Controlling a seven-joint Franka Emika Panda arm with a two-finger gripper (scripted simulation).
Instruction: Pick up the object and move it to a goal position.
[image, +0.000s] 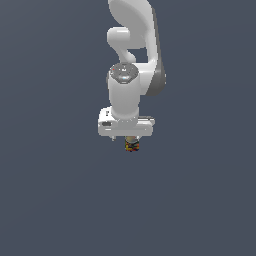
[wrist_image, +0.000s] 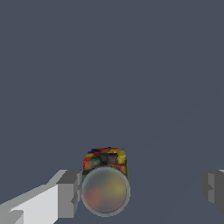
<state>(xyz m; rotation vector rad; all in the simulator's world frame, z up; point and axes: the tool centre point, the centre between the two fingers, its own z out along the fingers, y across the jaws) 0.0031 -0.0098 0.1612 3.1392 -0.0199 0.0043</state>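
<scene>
The object (wrist_image: 105, 181) is a small cylinder with red, yellow, blue and orange speckles and a pale round top. In the wrist view it stands between the fingers of my gripper (wrist_image: 141, 190), right beside one grey fingertip (wrist_image: 69, 192). The other fingertip (wrist_image: 213, 188) is well apart from it, so the jaws stand wide and are not closed on it. In the exterior view the white gripper (image: 126, 135) hangs directly over the object (image: 131, 145), which shows only as a small speckled bit under the hand. Whether the near fingertip touches the object, I cannot tell.
A plain dark grey-blue surface (image: 55, 200) fills both views. The white arm (image: 132, 60) comes down from the exterior view's upper middle. No other objects, containers or edges are in view.
</scene>
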